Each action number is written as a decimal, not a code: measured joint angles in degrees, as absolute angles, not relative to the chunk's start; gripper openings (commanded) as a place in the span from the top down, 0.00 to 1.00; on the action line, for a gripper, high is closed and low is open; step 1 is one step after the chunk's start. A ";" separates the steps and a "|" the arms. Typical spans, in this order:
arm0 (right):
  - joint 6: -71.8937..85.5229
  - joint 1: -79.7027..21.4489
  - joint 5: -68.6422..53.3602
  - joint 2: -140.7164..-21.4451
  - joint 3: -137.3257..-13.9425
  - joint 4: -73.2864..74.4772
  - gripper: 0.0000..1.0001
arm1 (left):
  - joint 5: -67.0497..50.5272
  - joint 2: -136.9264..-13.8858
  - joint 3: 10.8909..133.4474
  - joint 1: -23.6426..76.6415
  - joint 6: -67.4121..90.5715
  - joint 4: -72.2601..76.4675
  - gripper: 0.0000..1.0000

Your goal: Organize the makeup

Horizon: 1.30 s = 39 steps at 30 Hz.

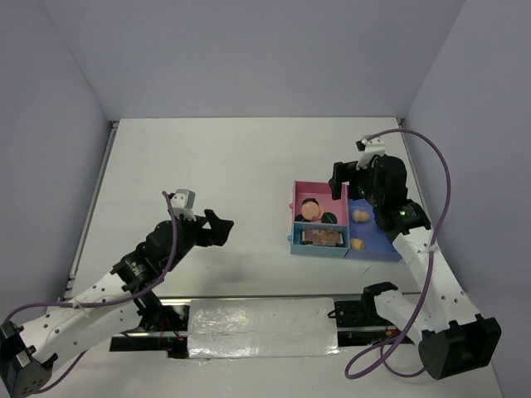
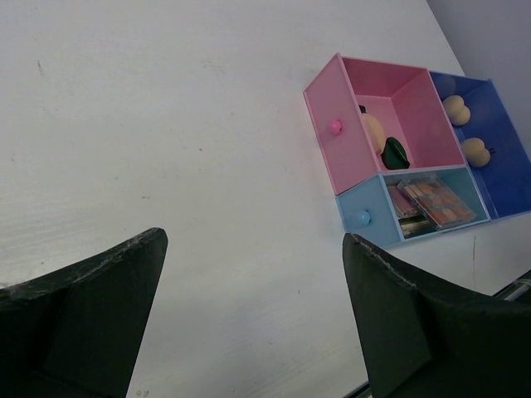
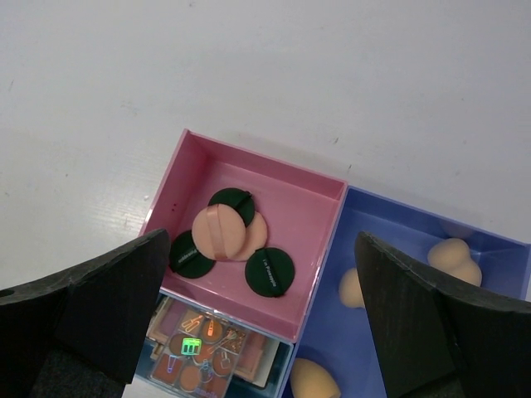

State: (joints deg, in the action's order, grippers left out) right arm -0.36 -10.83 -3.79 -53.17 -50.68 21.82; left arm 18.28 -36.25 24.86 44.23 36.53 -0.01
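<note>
The makeup lies sorted in a compartment tray (image 1: 293, 199) at the right of the table. Its pink section (image 3: 249, 159) holds peach pads (image 3: 220, 230) and three dark green discs (image 3: 270, 270). The light blue section holds stacked palettes (image 3: 199, 352), and the dark blue section (image 3: 398, 240) holds peach sponges (image 3: 452, 257). My right gripper (image 3: 264, 240) hangs open above the tray (image 1: 350, 192), gripping nothing. My left gripper (image 1: 217, 225) is open over bare table, well left of the tray. In the left wrist view (image 2: 255, 240) the tray (image 2: 340, 141) lies ahead of it to the right.
A crinkled white sheet (image 1: 261, 327) lies between the arm bases at the near edge. A metal rail (image 1: 91, 207) runs along the table's left side. Grey walls close the table in at the back, left and right.
</note>
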 measured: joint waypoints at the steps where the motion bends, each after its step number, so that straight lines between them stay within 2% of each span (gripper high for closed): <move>1: -0.16 -10.83 -3.66 -53.17 -50.68 21.76 0.00 | 18.35 -36.23 24.88 44.25 36.51 -0.05 0.01; 39: 1.52 -10.83 -1.93 -53.17 -50.54 20.69 0.00 | 18.85 -35.35 24.88 44.25 36.75 -0.03 0.01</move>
